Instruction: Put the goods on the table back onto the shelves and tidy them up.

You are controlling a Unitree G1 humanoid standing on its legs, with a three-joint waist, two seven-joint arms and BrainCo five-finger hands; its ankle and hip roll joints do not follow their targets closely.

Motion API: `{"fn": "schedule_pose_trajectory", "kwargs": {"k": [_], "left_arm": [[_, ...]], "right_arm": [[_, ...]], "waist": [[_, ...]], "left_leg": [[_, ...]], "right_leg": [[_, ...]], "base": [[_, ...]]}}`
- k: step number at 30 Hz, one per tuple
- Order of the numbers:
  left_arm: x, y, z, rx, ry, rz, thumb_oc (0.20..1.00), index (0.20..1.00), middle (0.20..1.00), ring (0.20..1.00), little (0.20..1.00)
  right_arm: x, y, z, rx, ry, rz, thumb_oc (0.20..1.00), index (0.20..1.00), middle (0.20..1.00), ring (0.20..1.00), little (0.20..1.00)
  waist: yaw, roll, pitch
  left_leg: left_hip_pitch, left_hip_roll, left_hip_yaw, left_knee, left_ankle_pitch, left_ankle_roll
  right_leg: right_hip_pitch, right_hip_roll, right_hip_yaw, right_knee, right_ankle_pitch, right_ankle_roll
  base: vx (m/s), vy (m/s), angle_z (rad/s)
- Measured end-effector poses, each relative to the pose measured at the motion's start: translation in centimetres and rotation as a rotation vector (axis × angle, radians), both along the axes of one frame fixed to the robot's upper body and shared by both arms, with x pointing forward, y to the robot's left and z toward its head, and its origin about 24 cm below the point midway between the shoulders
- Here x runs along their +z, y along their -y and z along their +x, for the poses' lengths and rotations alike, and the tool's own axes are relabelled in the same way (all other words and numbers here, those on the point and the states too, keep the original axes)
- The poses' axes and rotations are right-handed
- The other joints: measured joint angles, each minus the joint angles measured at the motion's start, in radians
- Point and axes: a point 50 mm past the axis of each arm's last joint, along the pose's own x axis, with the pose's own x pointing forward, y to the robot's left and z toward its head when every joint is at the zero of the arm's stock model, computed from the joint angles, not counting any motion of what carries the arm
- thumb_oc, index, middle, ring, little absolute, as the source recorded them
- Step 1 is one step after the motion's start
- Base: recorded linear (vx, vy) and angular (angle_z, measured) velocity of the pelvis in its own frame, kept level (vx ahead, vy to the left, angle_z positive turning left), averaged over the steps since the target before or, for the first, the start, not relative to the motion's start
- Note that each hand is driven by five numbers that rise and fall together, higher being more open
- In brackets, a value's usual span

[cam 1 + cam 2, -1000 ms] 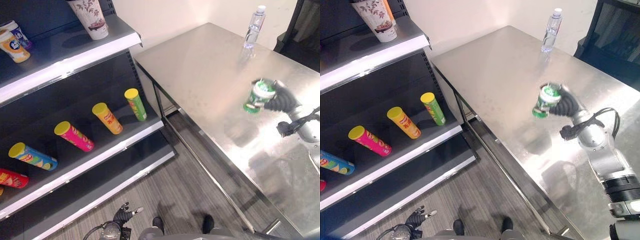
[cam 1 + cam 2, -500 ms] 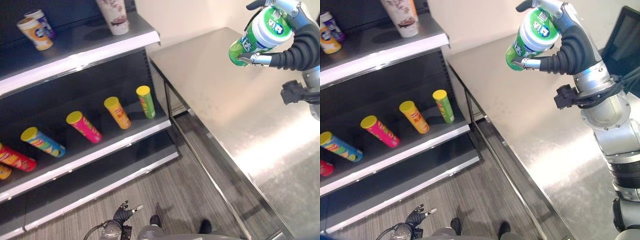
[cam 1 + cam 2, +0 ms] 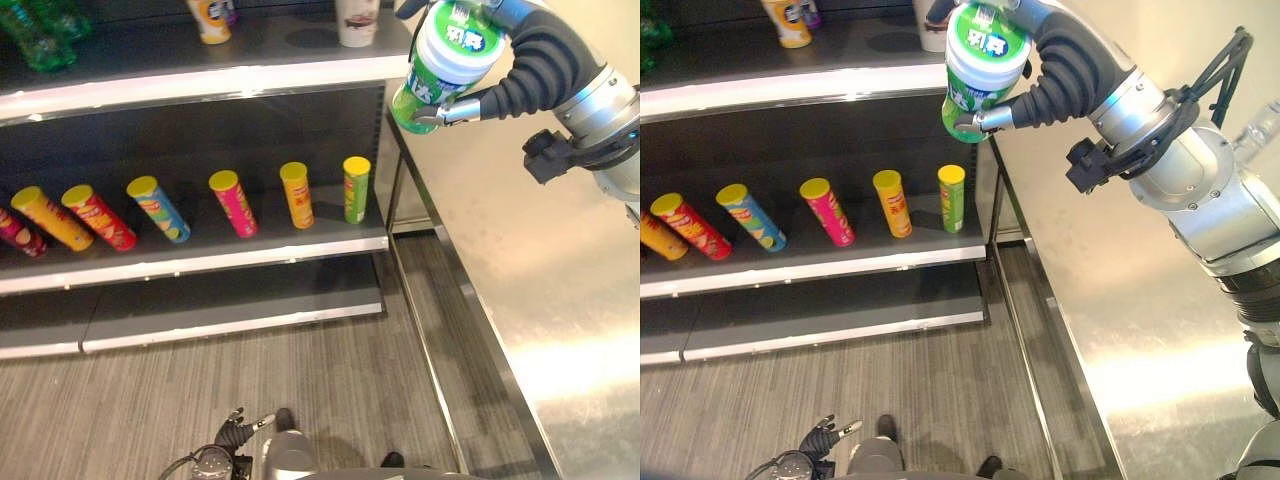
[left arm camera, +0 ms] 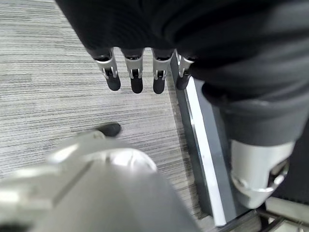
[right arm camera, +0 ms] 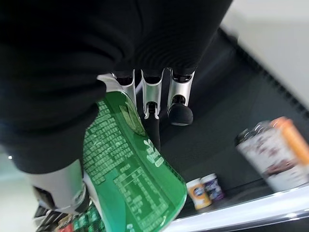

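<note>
The right hand [image 3: 1035, 75] holds a green and white canister [image 3: 980, 65], fingers curled round its body, raised in the air just in front of the upper shelf [image 3: 790, 85] and beside the corner of the steel table [image 3: 1120, 300]. Beyond the hand, on that shelf, stand a tall patterned cup [image 5: 275, 157] and two small cups [image 5: 205, 191]. Well below the hand, a row of tubes [image 3: 240, 200] stands on the lower shelf [image 3: 200, 265]. The left hand [image 4: 140, 72] hangs low over the floor [image 4: 48, 96], its fingers relaxed and holding nothing.
</note>
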Motion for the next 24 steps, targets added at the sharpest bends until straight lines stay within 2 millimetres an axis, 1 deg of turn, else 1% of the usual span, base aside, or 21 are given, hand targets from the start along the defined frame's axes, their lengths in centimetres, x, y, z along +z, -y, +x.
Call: {"fn": "schedule_pose_trajectory", "kwargs": {"k": [1, 2, 3, 4, 6, 7, 8, 10, 11, 14, 16, 17, 18, 19, 20, 21, 22, 23, 24], "left_arm": [[0.1, -0.1, 0.4, -0.001, 0.011, 0.003, 1.0, 1.0, 1.0, 1.0, 1.0], [0.3, -0.5, 0.5, -0.005, 0.014, 0.015, 1.0, 1.0, 1.0, 1.0, 1.0], [0.6, -1.0, 1.3, -0.011, 0.034, 0.029, 1.0, 1.0, 1.0, 1.0, 1.0], [0.9, -1.4, 1.9, -0.016, 0.048, 0.042, 1.0, 1.0, 1.0, 1.0, 1.0], [1.0, -1.7, 1.9, -0.02, 0.048, 0.053, 1.0, 1.0, 1.0, 1.0, 1.0], [1.0, -1.9, 1.9, -0.024, 0.047, 0.058, 1.0, 1.0, 1.0, 1.0, 1.0], [1.1, -2.3, 1.7, -0.022, 0.043, 0.071, 1.0, 1.0, 1.0, 1.0, 1.0], [1.2, -2.6, 1.7, -0.02, 0.042, 0.078, 1.0, 1.0, 1.0, 1.0, 1.0], [1.3, -2.8, 1.7, -0.021, 0.043, 0.085, 1.0, 1.0, 1.0, 1.0, 1.0], [1.3, -2.8, 1.7, -0.021, 0.042, 0.086, 1.0, 1.0, 1.0, 1.0, 1.0], [1.2, -2.7, 1.7, -0.023, 0.042, 0.083, 1.0, 1.0, 1.0, 1.0, 1.0], [1.2, -2.7, 1.8, -0.026, 0.044, 0.082, 1.0, 1.0, 1.0, 1.0, 1.0], [1.2, -2.7, 1.5, -0.032, 0.037, 0.083, 1.0, 1.0, 1.0, 1.0, 1.0], [1.2, -2.7, 1.6, -0.038, 0.04, 0.084, 1.0, 1.0, 1.0, 1.0, 1.0], [1.3, -2.7, 2.0, -0.052, 0.047, 0.089, 1.0, 1.0, 1.0, 1.0, 1.0], [1.7, -2.7, 3.0, -0.077, 0.073, 0.095, 1.0, 1.0, 1.0, 1.0, 1.0], [1.9, -3.0, 3.3, -0.078, 0.082, 0.105, 1.0, 1.0, 1.0, 1.0, 1.0], [1.9, -3.2, 3.2, -0.081, 0.078, 0.109, 1.0, 1.0, 1.0, 1.0, 1.0], [2.0, -3.2, 3.3, -0.084, 0.083, 0.112, 1.0, 1.0, 1.0, 1.0, 1.0]], "right_arm": [[-0.1, -0.1, 0.1, 0.006, -0.009, 0.008, 0.2, 0.2, 0.2, 0.2, 0.2], [-0.1, 0.0, 0.2, 0.004, -0.018, 0.011, 0.2, 0.2, 0.2, 0.2, 0.2], [-0.1, 0.3, 0.5, -0.01, -0.027, 0.021, 0.2, 0.2, 0.2, 0.2, 0.2], [-0.3, 0.5, 1.3, -0.03, -0.049, 0.036, 0.2, 0.2, 0.2, 0.2, 0.2], [-0.1, 0.6, 2.7, -0.067, -0.074, 0.036, 0.2, 0.2, 0.2, 0.2, 0.2], [0.0, 0.6, 3.0, -0.075, -0.075, 0.04, 0.2, 0.2, 0.2, 0.2, 0.2], [0.7, 0.4, 3.5, -0.08, -0.068, 0.065, 0.2, 0.2, 0.2, 0.2, 0.2], [0.8, 0.4, 3.9, -0.099, -0.072, 0.063, 0.2, 0.2, 0.2, 0.2, 0.2], [1.0, 0.6, 4.4, -0.123, -0.079, 0.066, 0.2, 0.2, 0.2, 0.2, 0.2], [1.3, 0.8, 5.6, -0.198, -0.088, 0.034, 0.2, 0.2, 0.2, 0.2, 0.2], [1.3, 1.1, 6.3, -0.233, -0.099, 0.039, 0.2, 0.2, 0.2, 0.2, 0.2], [1.3, 1.5, 6.6, -0.256, -0.099, 0.049, 0.2, 0.2, 0.2, 0.2, 0.2], [1.2, 1.7, 6.8, -0.274, -0.102, 0.053, 0.2, 0.2, 0.2, 0.2, 0.2], [1.1, 2.2, 7.2, -0.305, -0.112, 0.062, 0.2, 0.2, 0.2, 0.2, 0.2], [0.9, 3.0, 7.9, -0.354, -0.133, 0.068, 0.2, 0.2, 0.2, 0.2, 0.2], [0.3, 4.4, 8.8, -0.426, -0.168, 0.078, 0.2, 0.2, 0.2, 0.2, 0.2], [0.3, 4.8, 9.2, -0.454, -0.178, 0.088, 0.2, 0.2, 0.2, 0.2, 0.2], [0.2, 5.1, 9.5, -0.475, -0.186, 0.09, 0.2, 0.2, 0.2, 0.2, 0.2], [0.2, 5.5, 9.7, -0.502, -0.19, 0.078, 0.2, 0.2, 0.2, 0.2, 0.2]], "waist": [[-0.014, 0.011, -0.012], [-0.017, 0.007, -0.015], [-0.009, -0.005, -0.017], [0.018, -0.017, -0.02], [0.025, -0.021, -0.023], [0.026, -0.022, -0.023], [0.029, -0.024, -0.024], [0.034, -0.026, -0.026], [0.051, -0.027, -0.026], [0.065, -0.025, -0.028], [0.067, -0.027, -0.031], [0.069, -0.028, -0.032], [0.071, -0.027, -0.032], [0.069, -0.025, -0.032], [0.061, -0.021, -0.034], [0.06, -0.007, -0.032], [0.067, -0.007, -0.03], [0.067, -0.007, -0.029], [0.056, -0.005, -0.026]], "left_leg": [[0.007, -0.009, -0.001, -0.034, -0.017, 0.009], [0.004, -0.026, -0.008, -0.06, -0.02, 0.014], [-0.001, -0.042, -0.022, -0.079, -0.022, 0.018], [-0.003, -0.065, -0.025, -0.093, -0.023, 0.025], [-0.002, -0.094, -0.034, -0.106, -0.025, 0.04], [-0.007, -0.102, -0.04, -0.106, -0.026, 0.044], [-0.021, -0.12, -0.044, -0.105, -0.028, 0.054], [-0.031, -0.135, -0.048, -0.104, -0.027, 0.06], [-0.036, -0.146, -0.046, -0.104, -0.03, 0.067], [-0.049, -0.165, -0.047, -0.104, -0.032, 0.076], [-0.049, -0.173, -0.047, -0.104, -0.036, 0.083], [-0.051, -0.184, -0.052, -0.102, -0.04, 0.089], [-0.054, -0.192, -0.054, -0.104, -0.041, 0.092], [-0.06, -0.205, -0.072, -0.103, -0.042, 0.1], [-0.058, -0.206, -0.105, -0.107, -0.034, 0.114], [-0.049, -0.184, -0.14, -0.128, -0.031, 0.139], [-0.054, -0.171, -0.152, -0.129, -0.028, 0.135], [-0.056, -0.168, -0.164, -0.13, -0.025, 0.132], [-0.064, -0.163, -0.191, -0.125, -0.022, 0.127]], "right_leg": [[-0.001, -0.001, -0.003, 0.014, -0.008, 0.013], [-0.008, -0.009, 0.003, 0.024, -0.014, 0.021], [-0.019, -0.023, 0.004, 0.031, -0.015, 0.031], [-0.021, -0.042, 0.003, 0.031, -0.008, 0.041], [-0.015, -0.068, 0.003, 0.029, -0.004, 0.049], [-0.015, -0.074, 0.003, 0.026, -0.001, 0.054], [-0.021, -0.09, 0.004, 0.017, 0.008, 0.07], [-0.026, -0.104, 0.006, 0.011, 0.015, 0.082], [-0.034, -0.11, 0.014, 0.007, 0.02, 0.093], [-0.041, -0.13, 0.012, 0.005, 0.026, 0.106], [-0.04, -0.141, 0.013, 0.015, 0.023, 0.112], [-0.042, -0.155, 0.014, 0.029, 0.017, 0.12], [-0.042, -0.157, 0.02, 0.035, 0.017, 0.12], [-0.046, -0.159, 0.067, 0.049, 0.018, 0.12], [-0.061, -0.155, 0.158, 0.089, 0.018, 0.121], [-0.128, -0.13, 0.269, 0.186, -0.035, 0.146], [-0.165, -0.082, 0.341, 0.131, -0.052, 0.155], [-0.184, -0.05, 0.377, 0.098, -0.049, 0.155], [-0.194, -0.01, 0.441, 0.073, -0.032, 0.135]], "base": [[0.01, 0.121, 0.95], [-0.01, 0.142, 0.73], [-0.02, 0.279, 0.59], [-0.03, 0.278, 0.4], [-0.03, 0.237, 0.29], [-0.04, 0.209, 0.26], [-0.03, 0.147, 0.17], [-0.03, 0.167, 0.09], [-0.03, 0.187, 0.02], [0.03, 0.176, 0.05], [0.04, 0.062, 0.1], [0.07, 0.001, 0.17], [0.1, -0.003, 0.25], [0.1, 0.011, 0.42], [0.07, 0.005, 0.59], [0.1, -0.017, 0.54], [0.08, -0.026, 0.37], [0.08, -0.041, 0.35], [0.07, -0.065, 1.07]]}}
